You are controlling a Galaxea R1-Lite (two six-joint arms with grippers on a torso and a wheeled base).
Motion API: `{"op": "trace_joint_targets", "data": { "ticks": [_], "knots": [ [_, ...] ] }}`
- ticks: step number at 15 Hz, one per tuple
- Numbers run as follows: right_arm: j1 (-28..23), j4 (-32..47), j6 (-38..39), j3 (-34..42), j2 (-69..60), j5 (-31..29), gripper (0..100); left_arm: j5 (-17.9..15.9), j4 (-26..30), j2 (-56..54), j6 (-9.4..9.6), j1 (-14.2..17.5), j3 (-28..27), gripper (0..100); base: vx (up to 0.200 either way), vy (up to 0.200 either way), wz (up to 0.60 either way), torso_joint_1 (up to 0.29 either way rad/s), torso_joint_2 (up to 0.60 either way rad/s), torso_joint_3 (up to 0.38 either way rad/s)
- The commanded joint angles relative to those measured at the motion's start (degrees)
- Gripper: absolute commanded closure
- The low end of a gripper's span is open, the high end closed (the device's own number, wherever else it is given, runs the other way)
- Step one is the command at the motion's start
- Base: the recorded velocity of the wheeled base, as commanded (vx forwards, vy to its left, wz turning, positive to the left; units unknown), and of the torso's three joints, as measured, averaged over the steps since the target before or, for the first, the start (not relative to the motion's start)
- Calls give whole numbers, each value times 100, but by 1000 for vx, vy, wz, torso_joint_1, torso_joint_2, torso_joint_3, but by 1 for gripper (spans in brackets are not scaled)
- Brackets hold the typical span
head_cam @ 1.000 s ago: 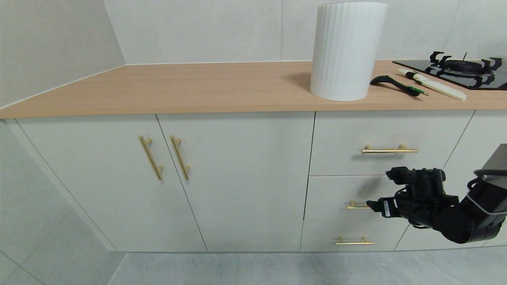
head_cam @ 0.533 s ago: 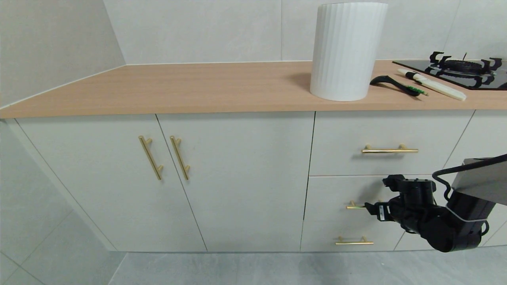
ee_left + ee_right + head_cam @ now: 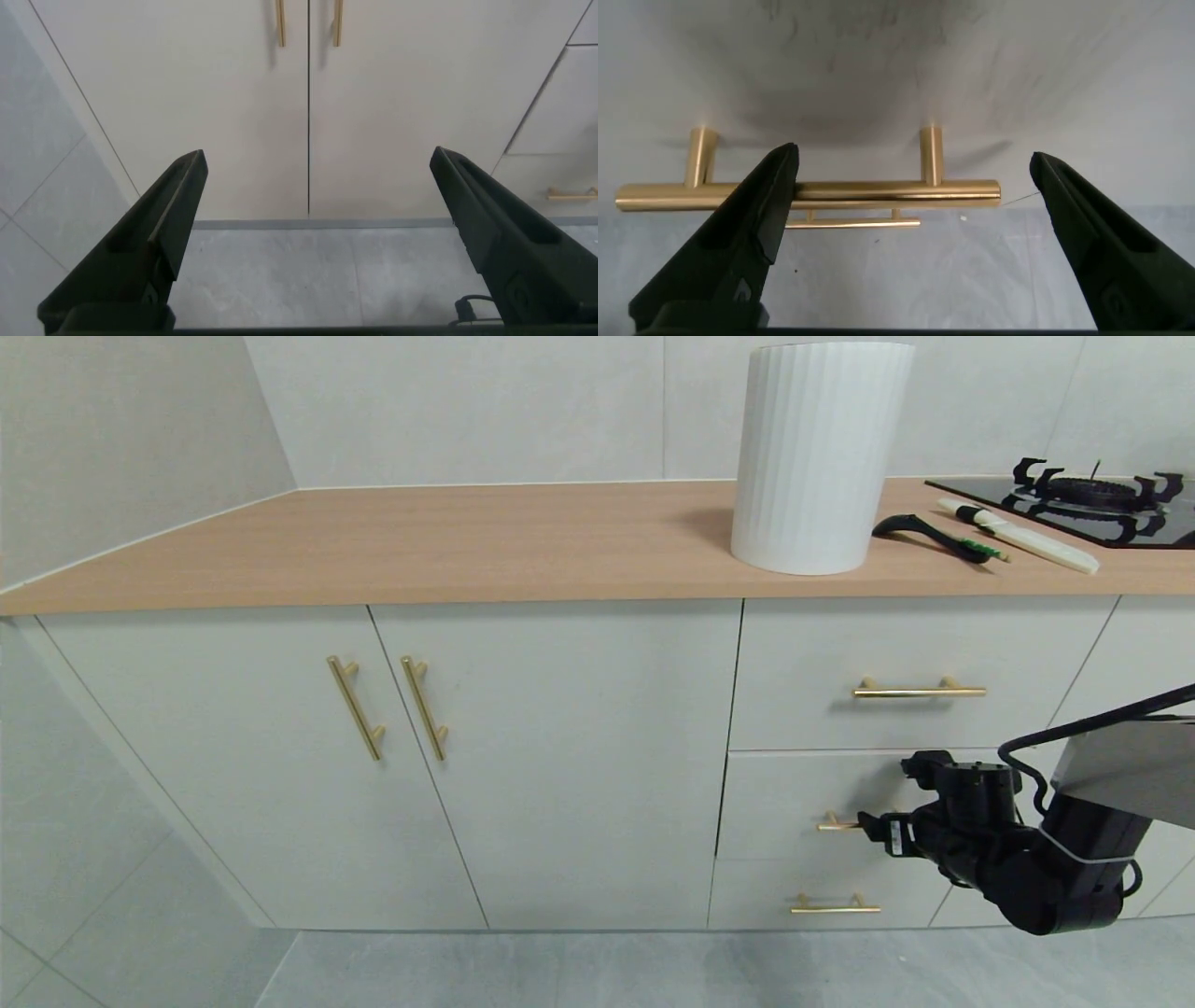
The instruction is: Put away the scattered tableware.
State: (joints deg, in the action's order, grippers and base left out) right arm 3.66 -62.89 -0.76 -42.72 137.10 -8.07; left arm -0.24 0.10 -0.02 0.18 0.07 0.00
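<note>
On the wooden countertop (image 3: 420, 541), toward its right end: a black utensil (image 3: 920, 529) and a long white utensil (image 3: 1027, 543), lying loose side by side. Flanked by a tall white ribbed canister (image 3: 817, 457) just to the left and a black gas hob (image 3: 1092, 493) to the right.

Well below, in front of a stack of 3 shut drawers: right gripper (image 3: 889, 795), claw spread wide, pinching nothing. Level with the gold middle drawer handle (image 3: 808, 193), bar running crosswise in the gap between the 2 fingers, close ahead. Cannot tell whether touching. Bottom drawer handle (image 3: 836, 906) lower down, top drawer handle (image 3: 920, 691) above, both apart from the claw. Shut drawer front between the claw and any space inside.

Left gripper (image 3: 318, 157): also spread wide, holding nothing, pointed at the foot of 2 shut cabinet doors and the grey floor tiles (image 3: 280, 280). 2 upright gold door handles (image 3: 355, 707) on either side of the seam, well apart from it.
</note>
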Motion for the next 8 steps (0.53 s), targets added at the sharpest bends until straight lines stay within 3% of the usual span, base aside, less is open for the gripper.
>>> {"op": "trace_joint_targets", "data": {
  "ticks": [1,6,8],
  "knots": [
    [-5,49,-12,44,-43,-2,0,-2,-1,2,-1,1,0,0,0,0,0,0,0,0],
    [-5,154,-39,220,-271,16,0,-2,-1,2,-1,1,0,0,0,0,0,0,0,0],
    [3,989,-47,369,-983,165,0,-2,-1,2,-1,1,0,0,0,0,0,0,0,0]
  ]
}}
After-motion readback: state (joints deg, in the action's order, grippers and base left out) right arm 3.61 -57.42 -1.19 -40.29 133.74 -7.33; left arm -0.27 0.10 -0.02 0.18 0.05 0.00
